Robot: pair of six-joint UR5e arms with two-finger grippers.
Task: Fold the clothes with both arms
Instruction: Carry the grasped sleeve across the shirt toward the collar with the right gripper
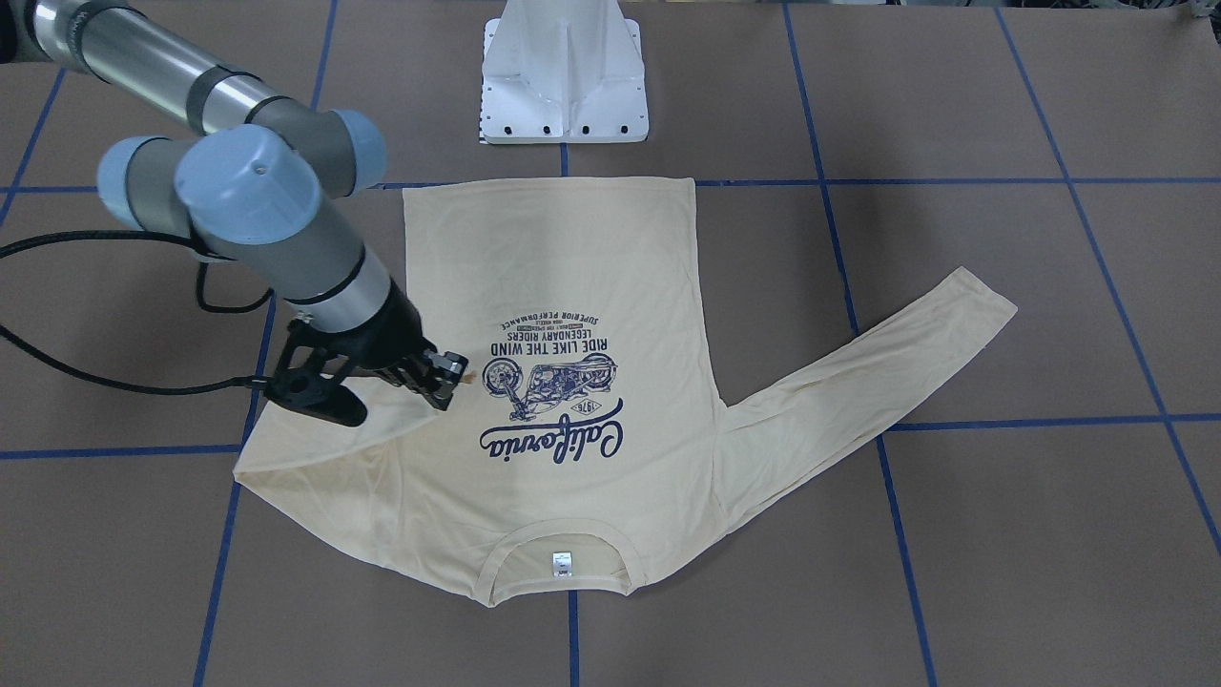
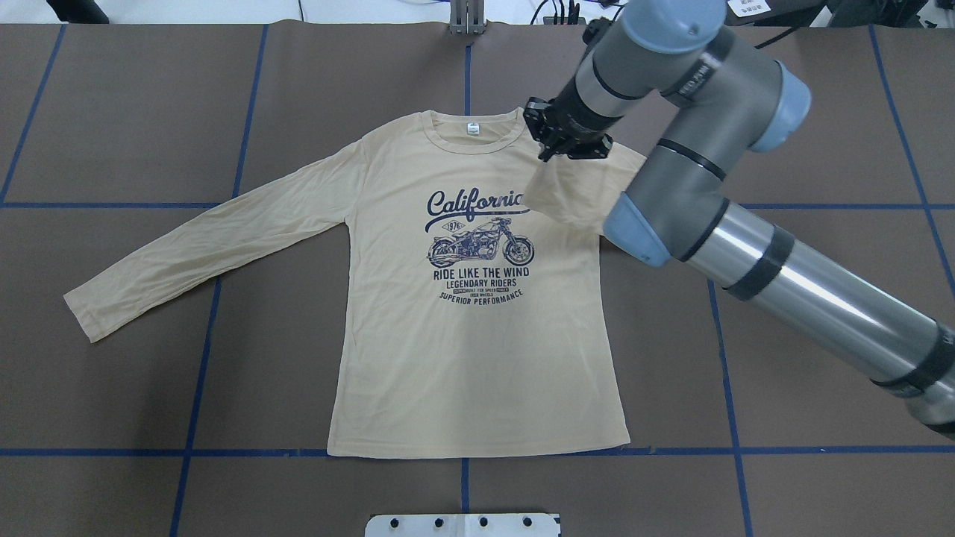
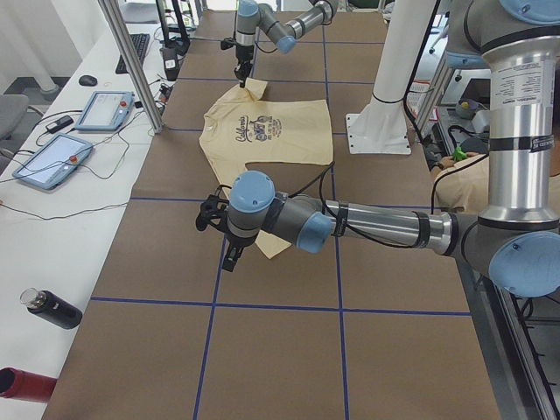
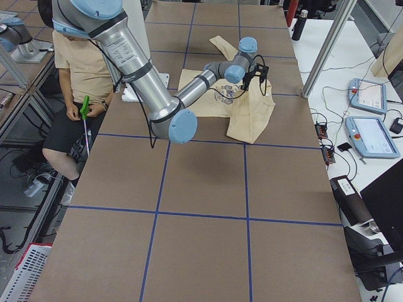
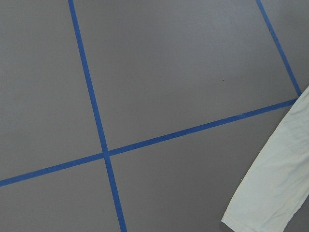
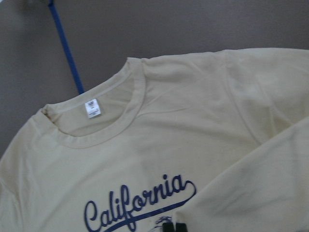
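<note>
the shirt [image 2: 477,358] lies face up in the middle of the table [image 2: 112,112], its collar [image 2: 471,142] toward the edge away from the robot. the right gripper [image 1: 456,374] is pinching the right sleeve [image 2: 571,198], which is lifted and draped over the chest beside the print [image 2: 481,231]. the left gripper [image 3: 229,254] hovers by the left sleeve's cuff [image 5: 270,193] toward the table's left end; i can't tell how its jaws stand.

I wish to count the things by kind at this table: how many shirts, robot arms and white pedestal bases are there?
shirt: 1
robot arms: 2 (right arm, left arm)
white pedestal base: 1
total: 4
</note>
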